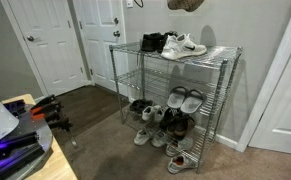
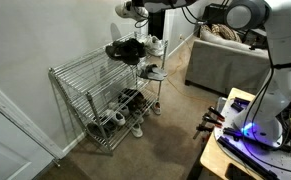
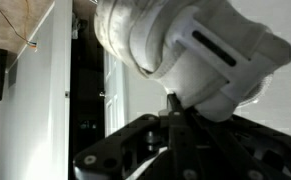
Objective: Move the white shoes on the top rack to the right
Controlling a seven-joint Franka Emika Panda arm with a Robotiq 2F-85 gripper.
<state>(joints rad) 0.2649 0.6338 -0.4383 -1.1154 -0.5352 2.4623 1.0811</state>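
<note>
White shoes (image 1: 186,45) (beside black ones (image 1: 153,42)), top rack (image 1: 221,53)

No legible text or number in any view. Black side marks on the white shoes (image 1: 188,45), at the far end of the top rack (image 1: 221,53), readable as a Nike swoosh. No lettering made out on the white shoe (image 3: 150,40) in the wrist view.
</note>
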